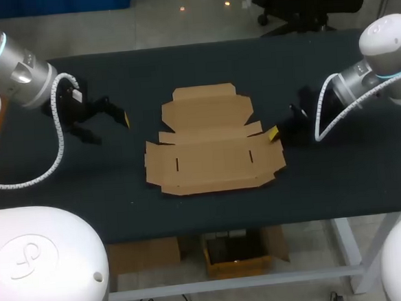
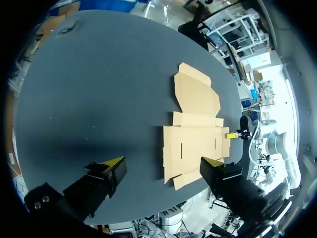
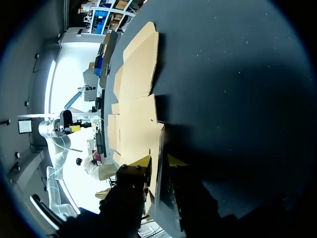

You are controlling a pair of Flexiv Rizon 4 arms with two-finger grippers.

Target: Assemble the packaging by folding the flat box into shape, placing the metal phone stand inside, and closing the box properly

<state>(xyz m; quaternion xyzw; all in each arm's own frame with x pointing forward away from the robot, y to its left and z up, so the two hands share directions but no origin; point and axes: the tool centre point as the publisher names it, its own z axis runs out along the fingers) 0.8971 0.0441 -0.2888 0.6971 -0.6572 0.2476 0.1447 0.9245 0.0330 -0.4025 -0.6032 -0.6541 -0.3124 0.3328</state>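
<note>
A flat brown cardboard box (image 1: 210, 146) lies unfolded in the middle of the dark table (image 1: 181, 69). In the left wrist view the box (image 2: 195, 134) lies ahead of my left gripper (image 2: 164, 163). That gripper (image 1: 109, 128) hangs wide open to the left of the box, holding nothing. At the box's right side flap, my right gripper (image 1: 274, 134) is low to the table. In its own view the right gripper (image 3: 158, 161) has the flap's edge (image 3: 157, 148) between its slightly parted fingers, with a thin dark gap on one side. No phone stand shows in any view.
Bare dark tabletop surrounds the box on all sides. My right arm's cable loop (image 1: 325, 111) hangs beside the box's right end.
</note>
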